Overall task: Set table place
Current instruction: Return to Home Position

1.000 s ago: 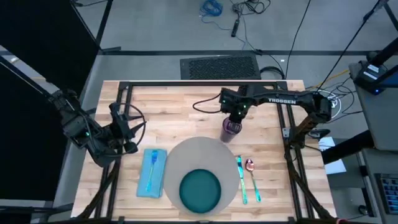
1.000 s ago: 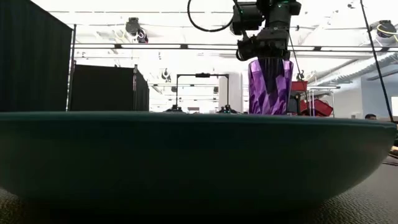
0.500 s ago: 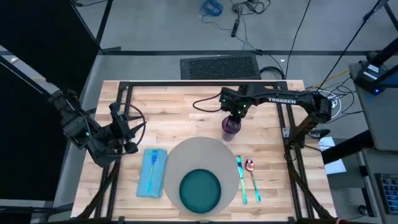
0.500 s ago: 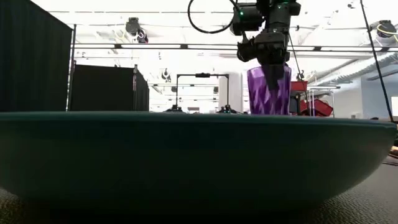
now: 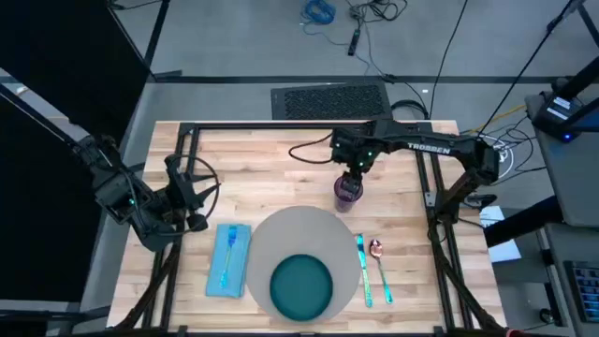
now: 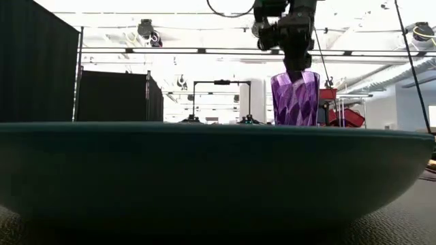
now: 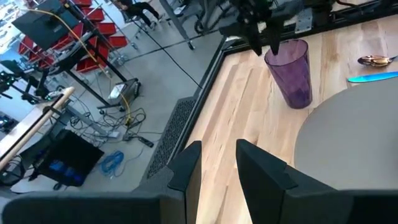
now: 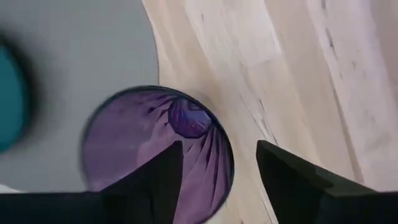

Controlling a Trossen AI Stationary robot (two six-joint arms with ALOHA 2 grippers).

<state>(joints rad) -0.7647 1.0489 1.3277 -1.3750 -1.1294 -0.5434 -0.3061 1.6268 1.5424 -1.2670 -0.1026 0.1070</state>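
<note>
Setting reads complete: purple cup upright at the mat's upper-right edge, plate on mat, napkin left, cutlery right. Right hand just above cup, fingers wide apart, empty. Left hand frame-left over bench, slightly parted, empty. Only the retreat is left.

Purple cup upright (empty) at mat edge; teal plate on mat

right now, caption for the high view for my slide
Right end effector open above the purple cup beside the grey mat; left end effector waits over the table at left.
</note>
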